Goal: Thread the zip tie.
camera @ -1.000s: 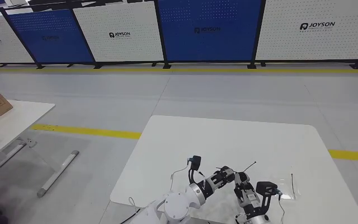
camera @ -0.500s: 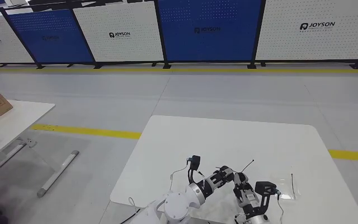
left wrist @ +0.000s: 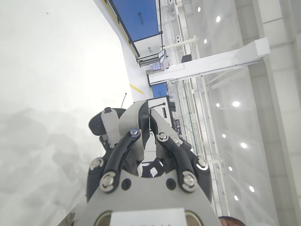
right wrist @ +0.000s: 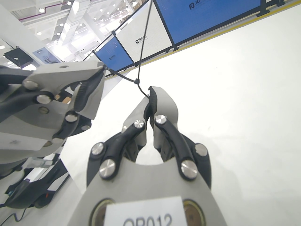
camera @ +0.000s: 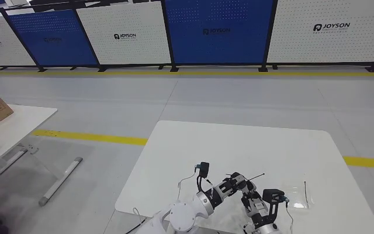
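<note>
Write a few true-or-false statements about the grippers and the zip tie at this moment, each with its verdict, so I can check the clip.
1. The right gripper is shut on the zip tie. True.
2. The left gripper is open and holds nothing. False: its fingers are closed on the zip tie as well, pinching another part of it.
3. The zip tie lies flat on the table. False: it is held up off the surface, stretched between the two grippers, with a long free part sticking out away from them.
4. A second thin black strip lies on the table, apart from both grippers. True.
</note>
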`<state>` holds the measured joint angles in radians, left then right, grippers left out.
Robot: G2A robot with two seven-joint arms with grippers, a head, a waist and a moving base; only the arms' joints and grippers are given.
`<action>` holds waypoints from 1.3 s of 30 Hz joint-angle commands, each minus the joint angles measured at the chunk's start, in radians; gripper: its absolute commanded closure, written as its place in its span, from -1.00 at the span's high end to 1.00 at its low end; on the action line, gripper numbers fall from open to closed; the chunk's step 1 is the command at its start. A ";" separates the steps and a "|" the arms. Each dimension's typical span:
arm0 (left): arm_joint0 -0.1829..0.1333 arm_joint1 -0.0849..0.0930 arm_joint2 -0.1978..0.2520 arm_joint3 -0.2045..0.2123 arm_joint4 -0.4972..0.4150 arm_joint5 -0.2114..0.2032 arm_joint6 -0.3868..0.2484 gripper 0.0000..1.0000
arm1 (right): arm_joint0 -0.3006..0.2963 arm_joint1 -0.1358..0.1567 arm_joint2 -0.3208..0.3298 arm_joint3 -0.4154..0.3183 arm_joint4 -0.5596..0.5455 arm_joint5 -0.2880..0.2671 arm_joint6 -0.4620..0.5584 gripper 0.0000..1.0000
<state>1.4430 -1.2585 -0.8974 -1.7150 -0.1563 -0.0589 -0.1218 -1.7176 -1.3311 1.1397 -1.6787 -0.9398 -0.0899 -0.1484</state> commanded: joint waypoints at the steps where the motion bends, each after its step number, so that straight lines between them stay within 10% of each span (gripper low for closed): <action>1: 0.003 0.000 -0.002 -0.004 -0.002 -0.009 -0.002 -1.00 | 0.001 0.000 -0.002 0.002 -0.005 -0.001 0.003 -1.00; 39: 0.103 0.019 -0.042 -0.141 0.053 -0.090 0.004 -1.00 | -0.002 0.005 -0.004 0.008 -0.023 -0.014 -0.010 -1.00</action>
<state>1.5460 -1.2392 -0.9375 -1.8563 -0.1044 -0.1481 -0.1200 -1.7193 -1.3267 1.1361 -1.6702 -0.9629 -0.1043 -0.1586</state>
